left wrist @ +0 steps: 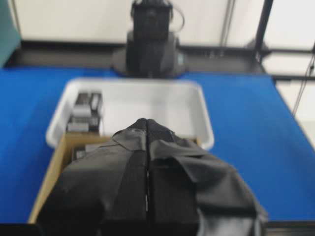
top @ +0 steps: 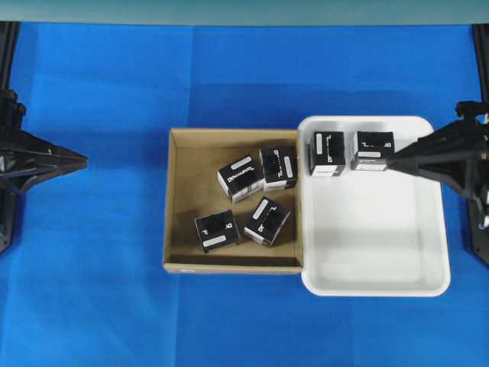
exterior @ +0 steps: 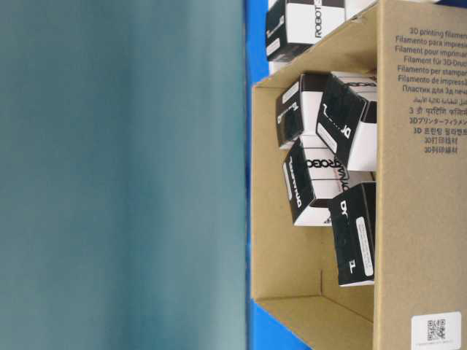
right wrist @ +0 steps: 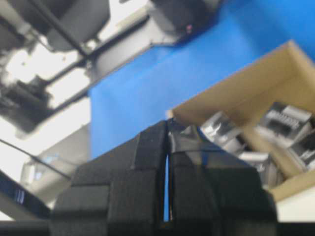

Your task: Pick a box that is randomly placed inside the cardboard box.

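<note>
While four black boxes (top: 241, 179) lie in the cardboard box (top: 174, 200), both arms' clenched, empty fingers (top: 82, 160) hang well apart.

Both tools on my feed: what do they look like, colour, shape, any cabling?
Both are matte black. The left tool has two broad fingers wrapped in creased black tape, tapering to a point. The right tool looks blockier, with taped segments. From overhead each arm narrows to a wedge; thin cables show by the right arm.
</note>
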{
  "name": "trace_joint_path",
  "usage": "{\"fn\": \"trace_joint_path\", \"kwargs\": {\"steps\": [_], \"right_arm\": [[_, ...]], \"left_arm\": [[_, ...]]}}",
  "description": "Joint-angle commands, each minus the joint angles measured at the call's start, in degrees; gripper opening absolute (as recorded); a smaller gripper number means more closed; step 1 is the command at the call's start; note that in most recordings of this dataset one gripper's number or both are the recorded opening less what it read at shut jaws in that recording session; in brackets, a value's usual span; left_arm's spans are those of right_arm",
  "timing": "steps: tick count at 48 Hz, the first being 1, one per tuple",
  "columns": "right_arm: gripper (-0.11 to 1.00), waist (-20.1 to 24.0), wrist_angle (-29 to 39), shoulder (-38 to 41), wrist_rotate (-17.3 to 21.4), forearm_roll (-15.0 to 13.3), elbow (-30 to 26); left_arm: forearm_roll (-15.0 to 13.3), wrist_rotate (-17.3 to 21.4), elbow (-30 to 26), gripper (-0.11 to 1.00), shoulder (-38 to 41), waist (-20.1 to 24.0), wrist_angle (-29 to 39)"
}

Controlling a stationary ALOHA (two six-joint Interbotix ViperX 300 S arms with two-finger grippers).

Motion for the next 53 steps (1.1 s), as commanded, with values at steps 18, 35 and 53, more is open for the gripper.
{"fn": "trace_joint_path", "kwargs": {"steps": [18,35,53], "right_arm": [[0.00,-2.02,21.97,15.91,12.39,-0.18,-18.37],[0.00,-2.81,33.93,32.43,24.08,-3.96,-27.42],[0.03,-3.96,40.96,49.48,24.87,-5.27,-37.62]], "left_arm": [[0.18,-0.09,-2.81,-0.07,-0.35,0.00,9.05],[0.18,-2.46,-3.34,-0.07,-0.18,0.09,13.01],[0.35,-4.83,-3.34,-0.07,0.26,-1.14,13.10]]}}
